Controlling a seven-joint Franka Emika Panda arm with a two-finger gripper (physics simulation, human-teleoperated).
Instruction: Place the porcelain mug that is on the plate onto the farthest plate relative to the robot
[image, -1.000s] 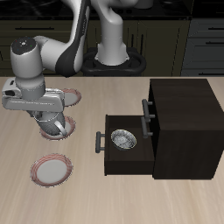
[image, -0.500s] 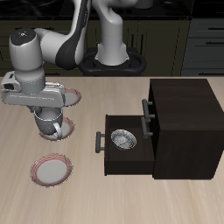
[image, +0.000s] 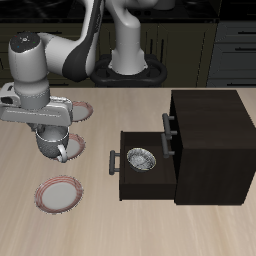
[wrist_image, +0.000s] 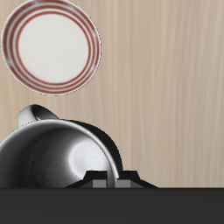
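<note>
My gripper (image: 50, 131) is shut on the rim of the grey-white porcelain mug (image: 53, 147) and holds it above the table, handle toward the front edge. A red-rimmed white plate (image: 58, 194) lies near the table's front edge, just in front of the mug. A second red-rimmed plate (image: 82, 108) lies farther back, partly hidden by my arm. In the wrist view the mug (wrist_image: 61, 157) fills the space by the gripper (wrist_image: 109, 180), and the front plate (wrist_image: 51, 45) lies beyond it, bare.
A dark cabinet (image: 210, 145) stands beside the mug, with its drawer (image: 125, 180) pulled open toward the plates. A small metal bowl (image: 141, 160) sits in the drawer. The drawer handle (image: 111, 163) sticks out toward the mug.
My gripper has carried the mug a little away from the drawer and toward the front plate. The mug now hangs more upright.
</note>
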